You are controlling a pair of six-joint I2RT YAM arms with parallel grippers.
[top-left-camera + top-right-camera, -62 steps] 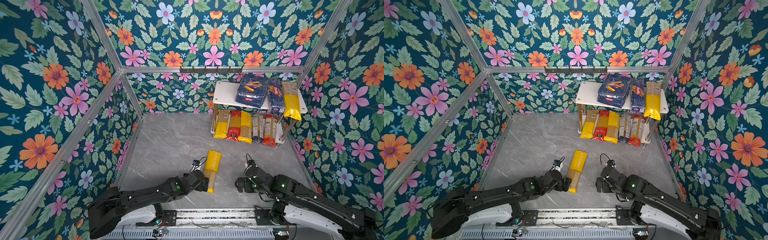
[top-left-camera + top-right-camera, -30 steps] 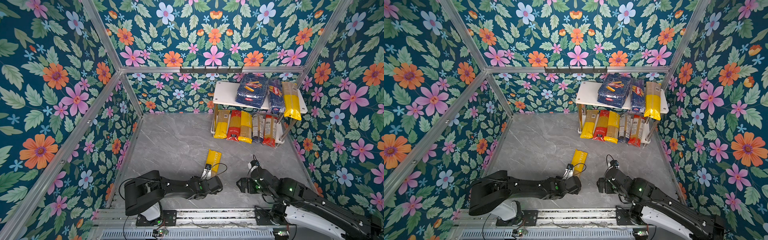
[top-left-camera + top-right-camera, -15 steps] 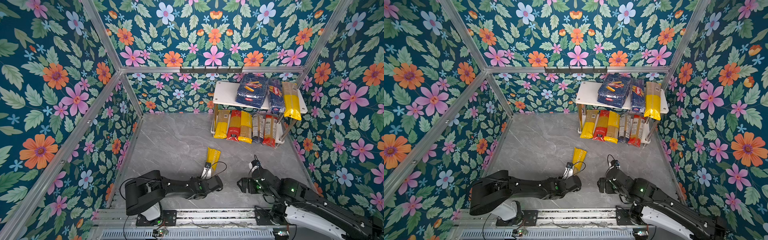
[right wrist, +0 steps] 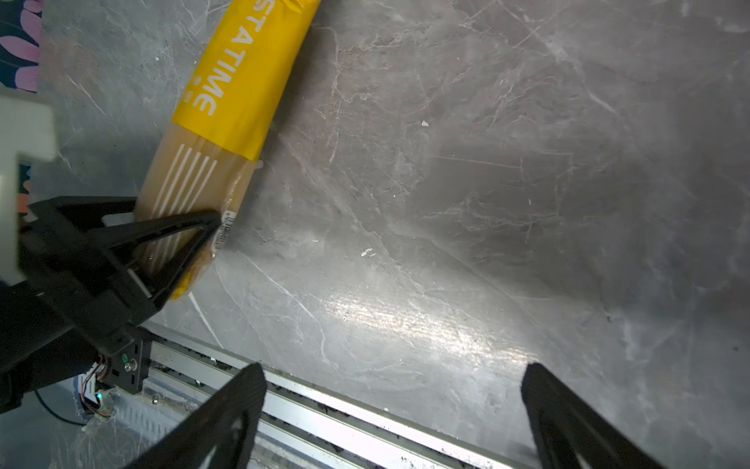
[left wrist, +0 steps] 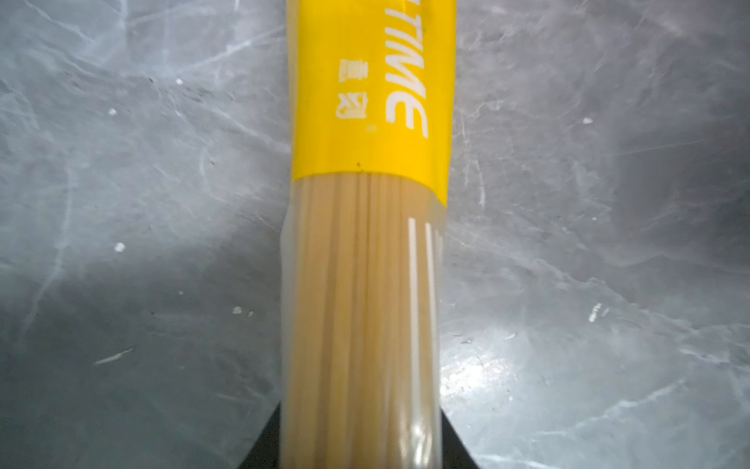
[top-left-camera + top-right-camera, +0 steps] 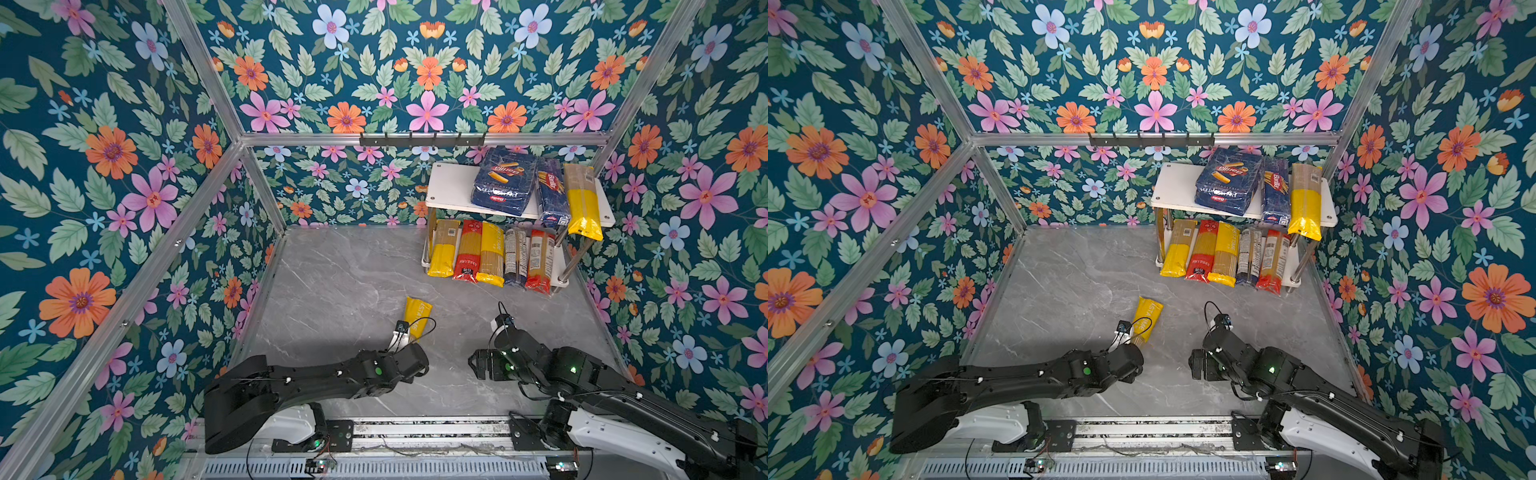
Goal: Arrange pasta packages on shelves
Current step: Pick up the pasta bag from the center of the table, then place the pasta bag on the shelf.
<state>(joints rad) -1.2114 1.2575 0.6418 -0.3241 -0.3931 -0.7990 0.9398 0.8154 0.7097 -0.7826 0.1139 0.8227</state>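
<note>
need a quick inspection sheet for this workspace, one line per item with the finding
surface: grey marble-look tabletop, one bag on it
job's things: yellow-and-clear spaghetti bag on the tabletop, short of the rack; white two-tier rack with chrome posts carries a wide dark-blue Barilla pack, a narrow dark-blue pack and a yellow bag on top, with a row of long bags below
clutter: nothing seen
grippers: left tool shut on the spaghetti bag's clear end; right tool open, empty
cables: thin black wrist cable loops over the spaghetti bag
surroundings: floral wallpaper walls, aluminium frame bars, black hook rail with nothing hanging
</note>
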